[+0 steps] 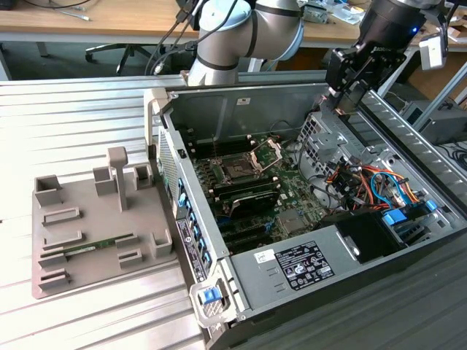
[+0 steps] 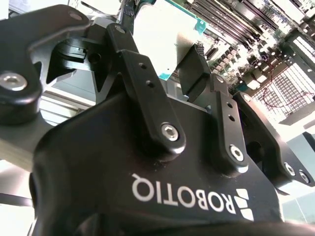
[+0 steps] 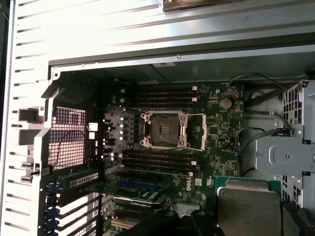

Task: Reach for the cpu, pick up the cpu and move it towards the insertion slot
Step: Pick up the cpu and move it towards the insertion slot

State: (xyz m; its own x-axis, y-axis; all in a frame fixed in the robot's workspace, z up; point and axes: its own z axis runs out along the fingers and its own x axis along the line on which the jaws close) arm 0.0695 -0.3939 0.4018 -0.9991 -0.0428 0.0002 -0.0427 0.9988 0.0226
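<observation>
My gripper (image 1: 349, 98) hangs above the far right part of the open computer case, over the drive cage. In the second wrist view the gripper (image 2: 170, 64) is shut on the cpu (image 2: 165, 37), a flat silvery-white square with a greenish rim held between the two black fingers (image 2: 142, 78). In the first wrist view the cpu (image 3: 248, 206) lies off to one side of the insertion slot (image 3: 165, 130). The insertion slot (image 1: 238, 170) is a dark square socket on the motherboard, its metal bracket (image 1: 266, 154) hinged open. The slot lies to the exterior view's left of the gripper, and lower.
A grey plastic tray (image 1: 51, 277) lies outside the case at the exterior view's left, with a green memory stick (image 1: 98, 248) in it. Long black memory slots (image 3: 157, 160) flank the socket. A metal drive cage (image 1: 321, 135) and coloured cables (image 1: 372, 182) sit under the gripper.
</observation>
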